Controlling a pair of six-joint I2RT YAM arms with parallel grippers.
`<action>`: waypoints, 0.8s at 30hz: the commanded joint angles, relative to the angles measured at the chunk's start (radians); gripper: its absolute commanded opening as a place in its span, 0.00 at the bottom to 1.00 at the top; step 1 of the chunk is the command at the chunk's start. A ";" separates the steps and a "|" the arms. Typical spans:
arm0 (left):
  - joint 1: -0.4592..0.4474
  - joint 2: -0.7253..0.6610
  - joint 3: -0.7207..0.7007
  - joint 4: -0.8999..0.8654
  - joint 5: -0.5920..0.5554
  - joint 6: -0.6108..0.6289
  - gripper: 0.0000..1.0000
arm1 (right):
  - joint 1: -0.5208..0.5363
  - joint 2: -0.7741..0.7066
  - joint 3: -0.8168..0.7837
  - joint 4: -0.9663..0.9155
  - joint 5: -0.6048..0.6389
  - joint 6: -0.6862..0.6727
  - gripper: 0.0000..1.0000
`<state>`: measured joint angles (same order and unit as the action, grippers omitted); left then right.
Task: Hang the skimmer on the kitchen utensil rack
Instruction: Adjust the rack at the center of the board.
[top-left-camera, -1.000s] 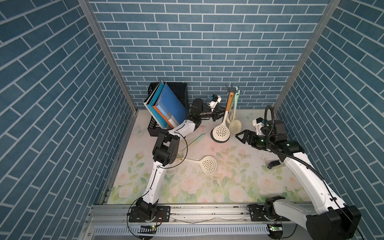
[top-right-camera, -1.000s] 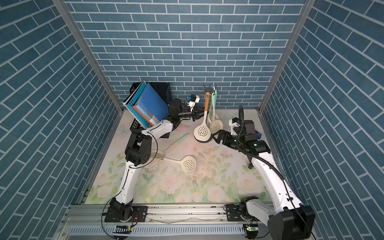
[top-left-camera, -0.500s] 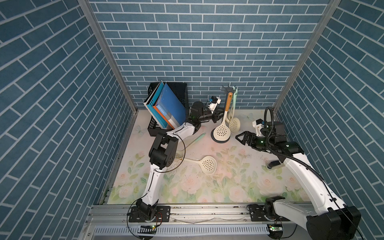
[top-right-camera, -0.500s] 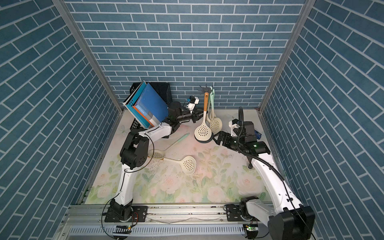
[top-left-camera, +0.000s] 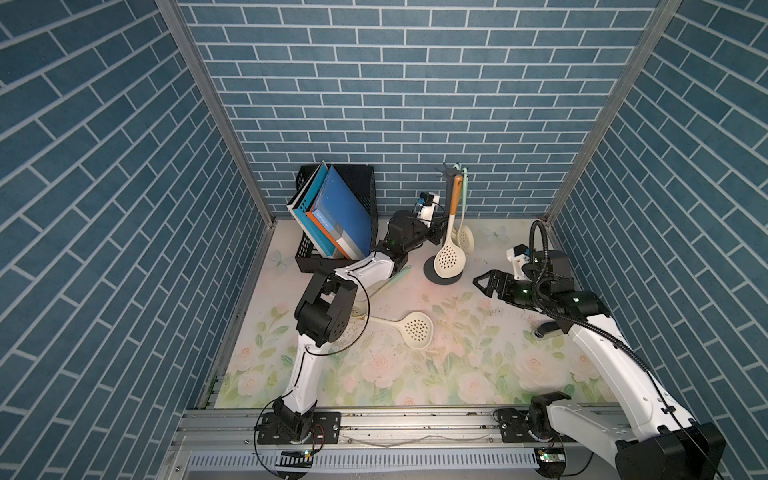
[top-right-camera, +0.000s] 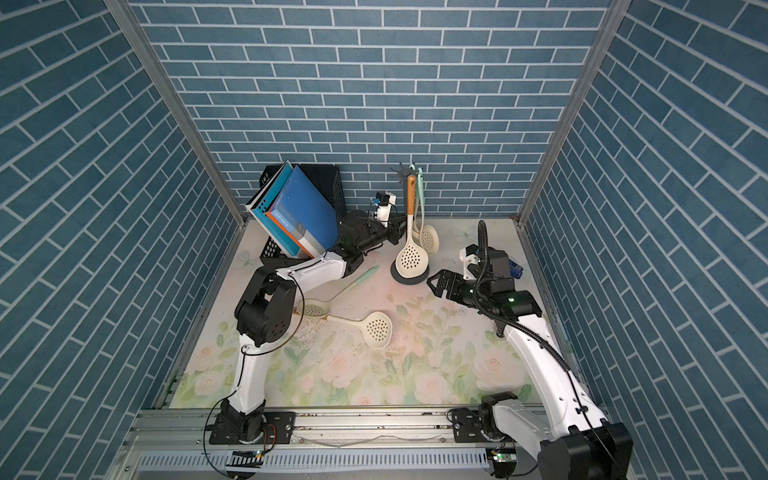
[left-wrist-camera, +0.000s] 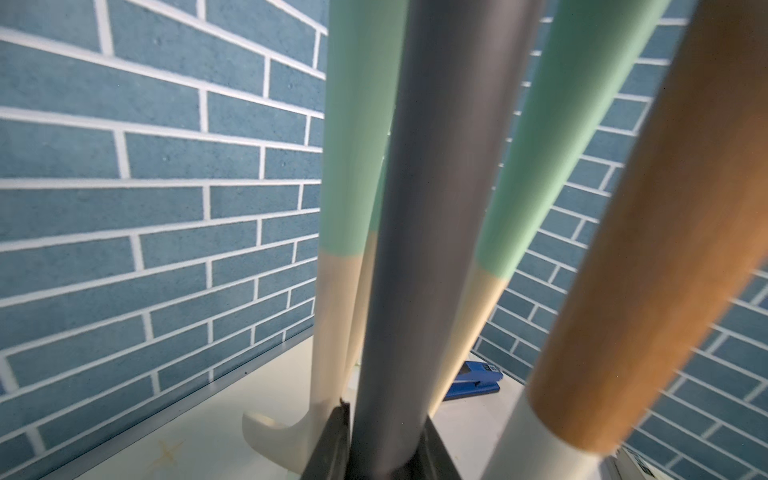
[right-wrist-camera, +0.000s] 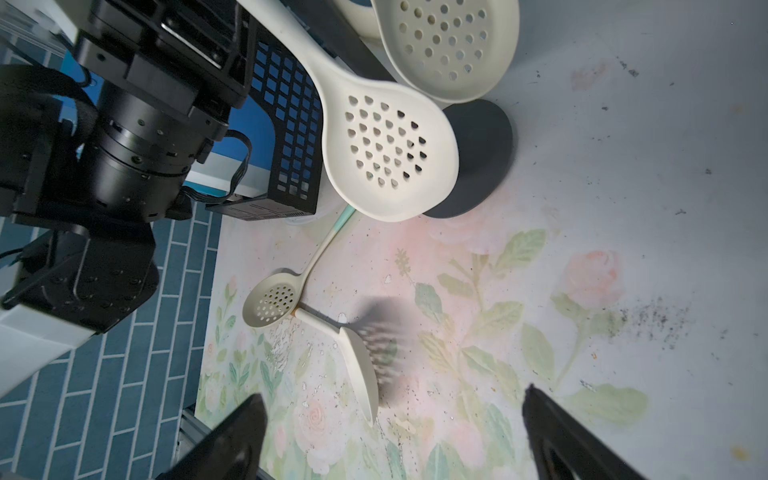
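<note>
The kitchen utensil rack stands at the back on its round base. My left gripper is shut on its grey pole. A wood-handled skimmer and mint-handled skimmers hang from the crown. Two more skimmers lie on the mat: a cream one and a mint-handled one, partly under my left arm. My right gripper is open and empty, to the right of the rack's base.
A black mesh file box with blue folders stands at the back left, beside the left arm. A blue stapler lies near the right wall. A small dark object sits under my right arm.
My left arm's elbow has swung a little to the left while its gripper stays on the pole. The right gripper has shifted slightly toward the near side, still open.
</note>
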<state>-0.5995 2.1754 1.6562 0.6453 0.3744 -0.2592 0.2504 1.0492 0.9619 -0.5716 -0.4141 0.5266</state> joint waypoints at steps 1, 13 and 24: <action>-0.041 -0.024 0.051 0.020 -0.109 -0.114 0.00 | -0.003 -0.009 -0.012 -0.053 0.041 -0.086 0.97; -0.160 -0.029 0.063 -0.049 -0.397 -0.073 0.01 | -0.005 -0.028 -0.018 -0.114 0.100 -0.193 0.98; -0.170 -0.035 0.087 -0.129 -0.431 -0.061 0.31 | -0.005 -0.027 0.005 -0.119 0.086 -0.248 0.99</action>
<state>-0.7528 2.1754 1.7081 0.5297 -0.0498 -0.2642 0.2493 1.0393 0.9543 -0.6678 -0.3355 0.3439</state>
